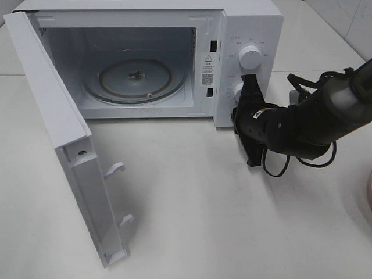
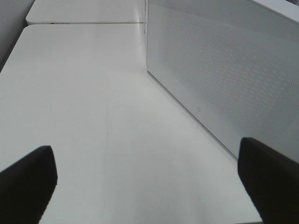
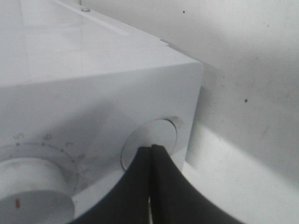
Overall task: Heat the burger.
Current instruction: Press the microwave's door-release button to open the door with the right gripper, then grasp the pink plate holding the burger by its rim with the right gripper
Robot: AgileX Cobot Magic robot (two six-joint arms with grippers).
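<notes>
1. Burger: out of sight in all three views, so its whereabouts cannot be told.
2. A white microwave (image 1: 250, 23) stands at the back of a white table (image 1: 232, 221). Its door (image 1: 52, 116) is swung wide to the left, showing the glass turntable (image 1: 136, 78) inside.
3. The right gripper (image 3: 150, 149) reaches in from the right to the oven's control panel (image 1: 256, 35). Its black fingers are pressed together with nothing between them.
4. In the right wrist view, the closed tips meet at a round white disc (image 3: 156, 133) near the panel's corner. A ribbed dial knob (image 3: 32, 196) sits just beside it.
5. The left gripper (image 2: 147, 186) hangs over bare tabletop with its two fingers (image 2: 25, 182) spread as far apart as the view allows, gripping nothing. A white panel (image 2: 224, 70) with a fine dotted pattern rises close alongside.
6. A sliver of pink (image 1: 368, 200) shows at the table's right edge, too little to identify.
</notes>
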